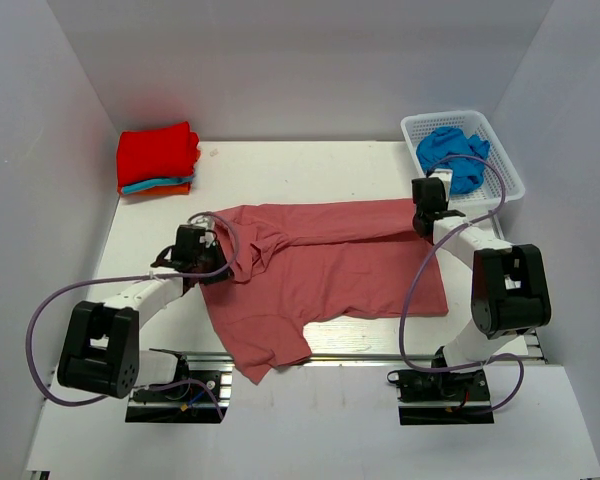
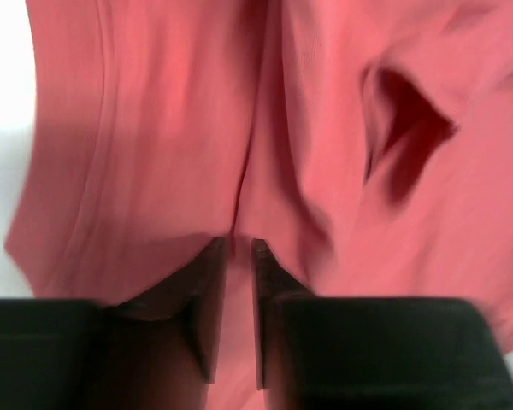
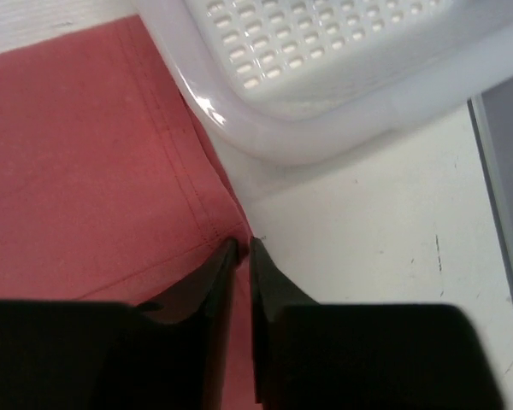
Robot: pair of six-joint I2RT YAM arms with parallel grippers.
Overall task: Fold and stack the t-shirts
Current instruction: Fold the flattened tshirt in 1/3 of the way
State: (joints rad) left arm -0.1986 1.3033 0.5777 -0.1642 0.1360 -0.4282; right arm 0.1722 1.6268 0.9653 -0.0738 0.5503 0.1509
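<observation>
A dusty rose-red t-shirt (image 1: 320,270) lies spread across the middle of the table, partly doubled over along its far side. My left gripper (image 1: 202,250) is slightly open at a fold of it at its left end; the cloth (image 2: 197,128) fills the left wrist view and runs between the jaws (image 2: 238,248). My right gripper (image 1: 427,222) is shut on the shirt's far right hem corner (image 3: 205,205), close to the basket. A folded stack with a bright red shirt (image 1: 157,153) on top of turquoise and orange ones sits at the back left. A bright blue shirt (image 1: 452,155) lies crumpled in the basket.
A white plastic lattice basket (image 1: 500,150) stands at the back right, its rim (image 3: 325,128) just beyond the right fingertips. White walls close in the table on the left, back and right. The arm bases and a metal rail run along the near edge.
</observation>
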